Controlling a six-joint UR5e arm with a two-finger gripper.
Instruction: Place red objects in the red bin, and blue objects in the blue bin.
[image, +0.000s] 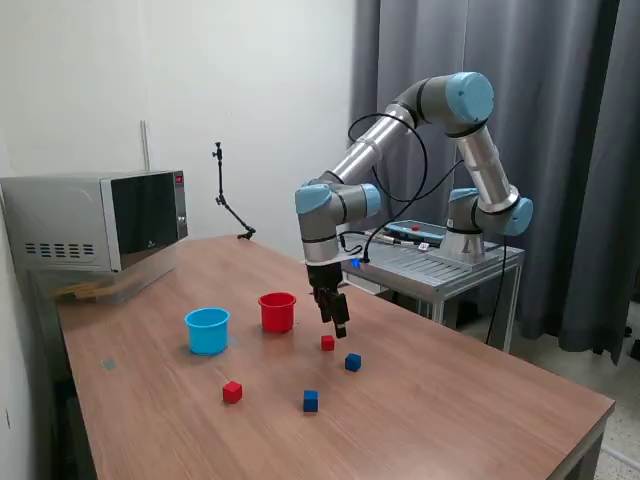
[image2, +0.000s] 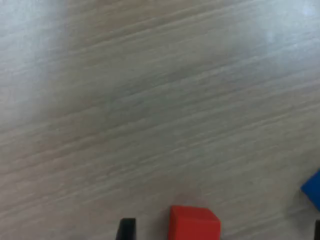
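the gripper (image: 337, 327) hangs low over the table (image: 450, 400), fingers pointed down, just above and beside a red cube (image: 328, 343). in the wrist view that same red cube (image2: 194, 223) sits at the picture's edge with one dark fingertip (image2: 126, 228) beside it and wood grain showing between them, so nothing is pinched; the second finger is barely in view, and how wide the jaws stand i cannot tell. the placing reads as a line-up for a pick: the tool is low and next to the nearest red piece, which is also the cube closest to the red cup.

a little further out, a blue cube (image: 353, 362) lies just beside that red one; its corner shows in the wrist view too (image2: 312, 189). a second blue cube (image: 311, 401) and a second red cube (image: 232, 392) lie nearer the table's front edge, well apart from each other and from the cups.

the red cup (image: 277, 311) stands upright on the exterior view's left of the gripper, near it; the light blue cup (image: 207, 330) stands upright further left again. from this angle their insides are mostly hidden, and i cannot tell whether anything is in them. all four cubes seen lie on the bare wood, so by my reckoning the sorting is yet to begin.
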